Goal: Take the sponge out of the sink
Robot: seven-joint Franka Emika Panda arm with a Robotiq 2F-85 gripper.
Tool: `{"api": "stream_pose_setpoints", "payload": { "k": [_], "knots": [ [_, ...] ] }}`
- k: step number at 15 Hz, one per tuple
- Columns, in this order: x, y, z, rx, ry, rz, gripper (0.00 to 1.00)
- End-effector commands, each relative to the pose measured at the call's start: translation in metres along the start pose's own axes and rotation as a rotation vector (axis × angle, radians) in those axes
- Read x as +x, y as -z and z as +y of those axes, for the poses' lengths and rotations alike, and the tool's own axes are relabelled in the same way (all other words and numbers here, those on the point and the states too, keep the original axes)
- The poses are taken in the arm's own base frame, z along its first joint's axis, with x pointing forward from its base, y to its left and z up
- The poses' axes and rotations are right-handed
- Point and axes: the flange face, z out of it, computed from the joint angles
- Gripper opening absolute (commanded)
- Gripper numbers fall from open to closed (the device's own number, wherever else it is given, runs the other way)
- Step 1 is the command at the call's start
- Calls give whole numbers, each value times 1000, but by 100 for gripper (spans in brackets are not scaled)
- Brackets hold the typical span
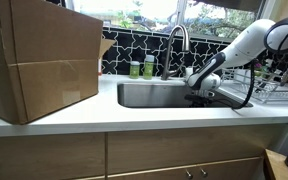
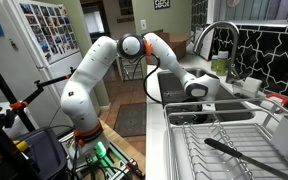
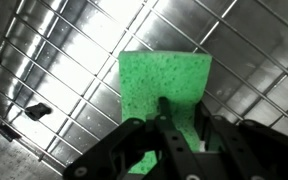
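From where I stand, an exterior view shows the wide rectangular stainless steel sink (image 1: 149,97) set in the white counter surface (image 1: 134,120). A tall curved metal faucet (image 1: 176,42) and two green-labelled bottles (image 1: 142,68) stand at its 12 o'clock. A big brown cardboard box (image 1: 44,60) sits out at 9 o'clock and a wire dish rack (image 1: 274,93) at 3 o'clock. The white arm reaches in from the rack side, and its black gripper (image 1: 200,94) is dipped below the rim at the basin's 3 o'clock end. The basin wall hides the sponge from here.

In an exterior view from beyond the rack, the gripper (image 2: 196,88) hangs low over the basin, which is mostly hidden. The faucet (image 2: 216,35) rises just behind it, and the dish rack (image 2: 219,140) fills the foreground.

The wrist view settles where the thing is. The flat bright green rectangular sponge (image 3: 164,75) lies in the sink on a metal wire grid (image 3: 64,70) covering the floor. The gripper (image 3: 166,112) comes in from 6 o'clock, right over the sponge's near half. Its fingers look drawn close together there, but I cannot tell whether they are pinching the pad or only resting on it.

I'd judge this to be the grasping step, with nothing lifted yet. The next move calls for a sure hold on the sponge. After that comes a straight rise clear of the grid and rim, then a carry over to the surface.
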Motion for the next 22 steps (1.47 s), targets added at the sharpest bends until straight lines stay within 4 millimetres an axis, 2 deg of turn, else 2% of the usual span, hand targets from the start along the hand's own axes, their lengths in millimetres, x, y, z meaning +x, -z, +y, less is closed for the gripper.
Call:
{"api": "stream_pose_setpoints", "payload": {
  "k": [1, 2, 7, 10, 16, 22],
  "knots": [
    [3, -7, -3, -9, -7, -11, 6],
    [3, -6, -2, -10, -4, -6, 2],
    [1, 5, 9, -1, 4, 0, 6],
    [-9, 18, 28, -1, 25, 36, 5],
    [-34, 65, 62, 128, 37, 102, 5],
    [-53, 123, 101, 246, 104, 175, 5]
  ]
}}
